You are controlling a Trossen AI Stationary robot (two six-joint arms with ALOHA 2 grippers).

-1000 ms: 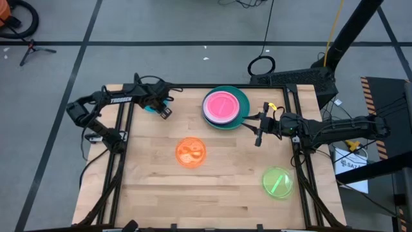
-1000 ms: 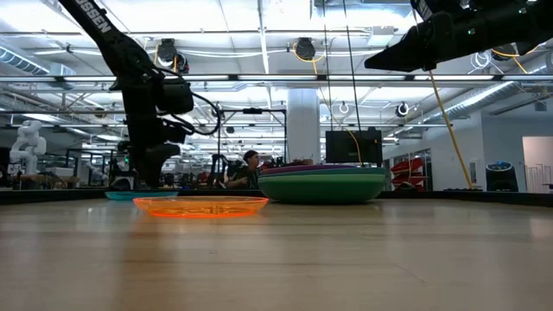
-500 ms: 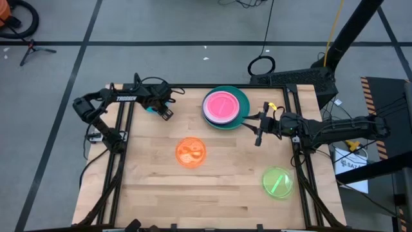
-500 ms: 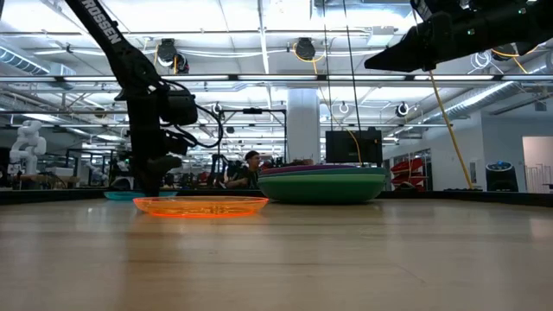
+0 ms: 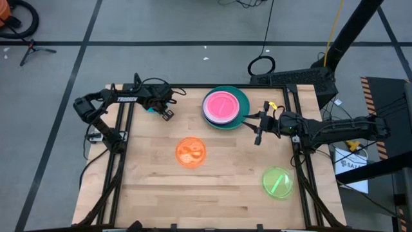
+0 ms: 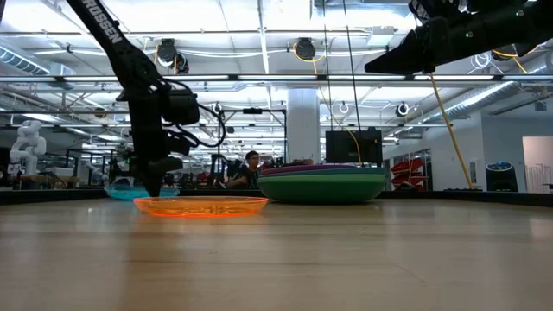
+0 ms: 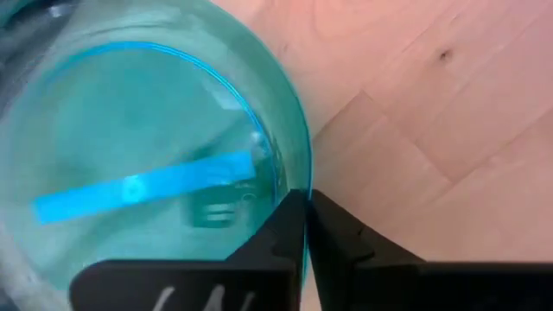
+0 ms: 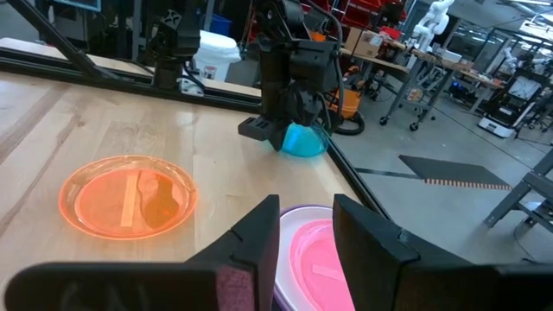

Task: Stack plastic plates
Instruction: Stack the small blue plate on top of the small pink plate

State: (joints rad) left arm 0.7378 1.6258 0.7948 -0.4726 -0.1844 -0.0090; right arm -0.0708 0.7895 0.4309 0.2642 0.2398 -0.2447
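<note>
A small blue plate (image 5: 150,107) (image 7: 147,147) lies at the table's far left. My left gripper (image 5: 166,114) (image 7: 304,207) is shut on it. A stack (image 5: 225,107) with a pink plate (image 8: 315,255) on top of purple and green ones stands at the far middle. The orange plate (image 5: 190,153) lies flat in the middle, and the lime plate (image 5: 278,182) lies near the right edge. My right gripper (image 5: 258,132) (image 8: 307,229) hovers open just right of the stack, above the table. My left gripper pinches the blue plate's rim (image 7: 298,177) on the side facing the stack, one finger on each side of the edge. The fingers come from above, pointing down. In the low view the plate (image 6: 130,188) sits a little above the table, with the gripper (image 6: 157,173) over it.
Black frame rails run along the table's left (image 5: 122,142) and right (image 5: 302,161) sides. Bare wood lies between the orange plate and the stack, and across the near half of the table. A person (image 6: 249,168) sits far behind the table.
The left gripper has shifted slightly toward the stack. The blue plate, flat on the table a second ago, now stands a little higher in the low view. The right arm has kept still.
</note>
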